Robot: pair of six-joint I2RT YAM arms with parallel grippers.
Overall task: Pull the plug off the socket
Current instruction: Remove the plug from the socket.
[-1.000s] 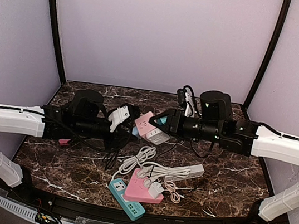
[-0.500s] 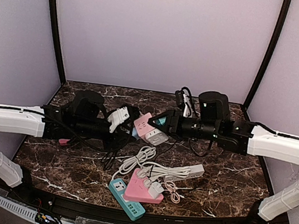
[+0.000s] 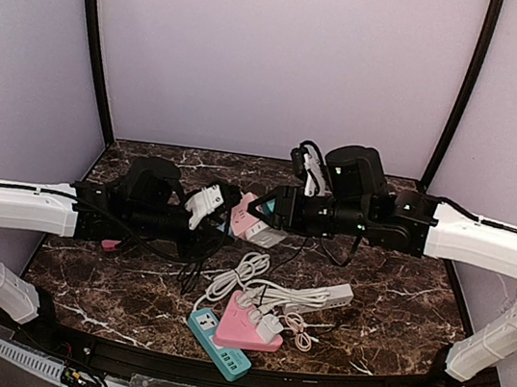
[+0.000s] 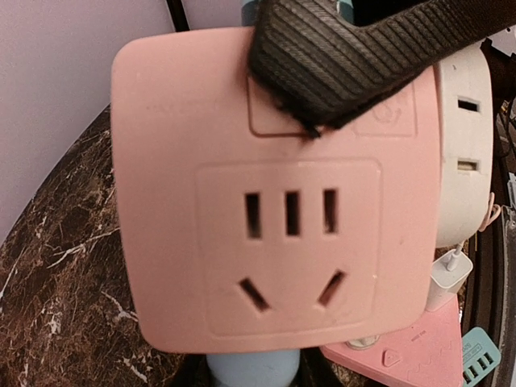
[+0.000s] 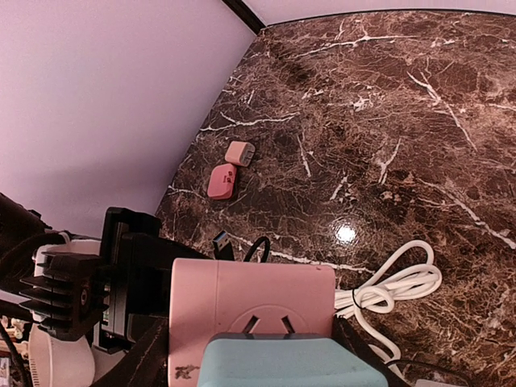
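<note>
At the near edge of the bench a teal power strip lies slantwise, touching a pink triangular socket block that carries white plugs; just beyond them a white power strip lies beside a coil of white cable; toward the left edge two small pink pieces lie close together on the marble. Above the middle of the bench the two arms reach in from either side and meet at the pink socket, which sits raised off the bench between the left gripper and the right gripper. From the left wrist the socket's slotted face fills the view, a white side with small ports along its right edge; a black ribbed finger lies across the top corner of that face; the tips of the left jaws show below the socket, on either side of a pale-blue piece. From the right wrist a pale-blue block sits against the socket and covers part of its slots; the right jaws stand apart, a black finger on either side of block and socket; whether they press on either I cannot tell.
</note>
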